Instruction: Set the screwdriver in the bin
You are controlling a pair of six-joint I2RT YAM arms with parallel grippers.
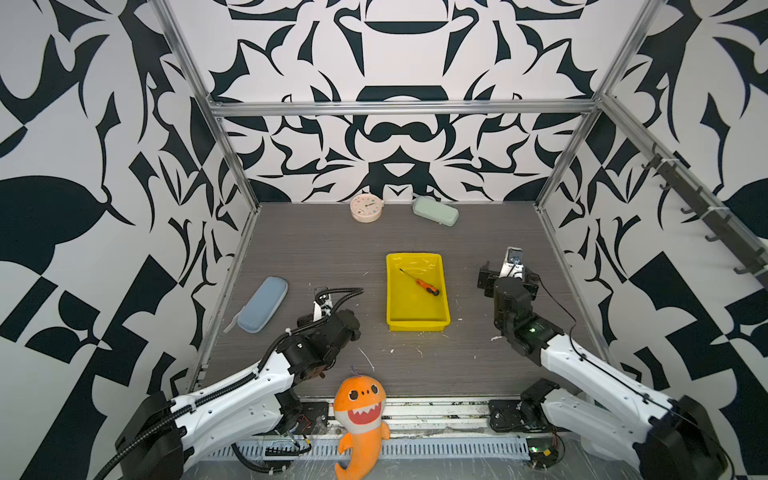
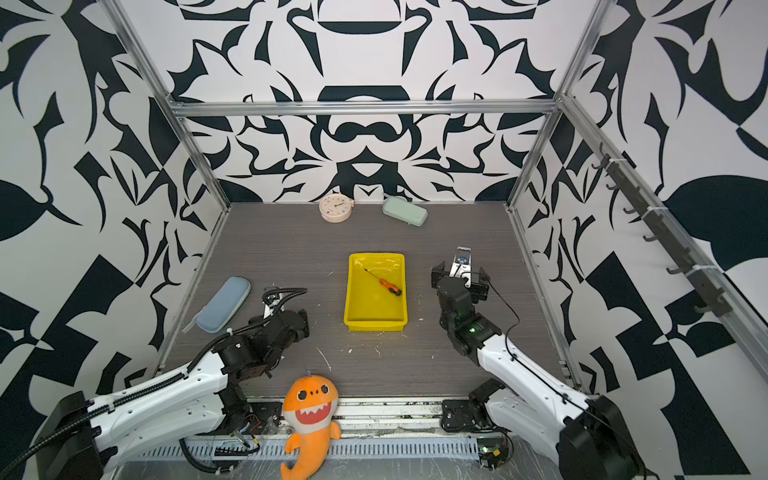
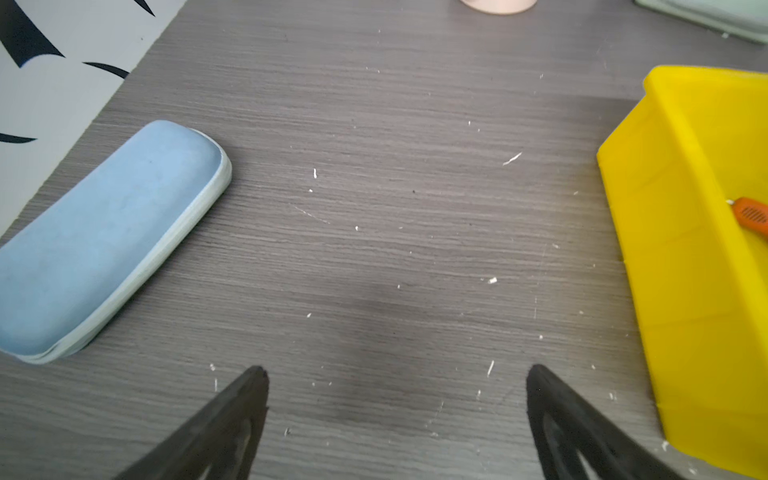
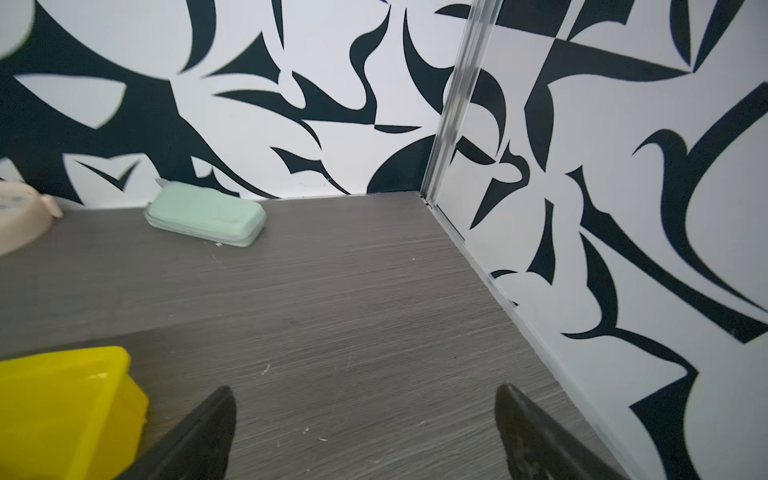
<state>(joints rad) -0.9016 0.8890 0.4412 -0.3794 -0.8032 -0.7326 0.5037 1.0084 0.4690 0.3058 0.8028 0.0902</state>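
Clipped and hidden, 4 views

In the left wrist view the shallow bright yellow plastic bin runs out of frame, and the slim orange-handled screwdriver shows only part of its handle. The round pale pink clock and pale green oblong case are slivers at the frame edge; the blue oblong case is clipped. The left gripper shows only 2 fingertips there and, in both top views, mostly hides behind its own wrist.
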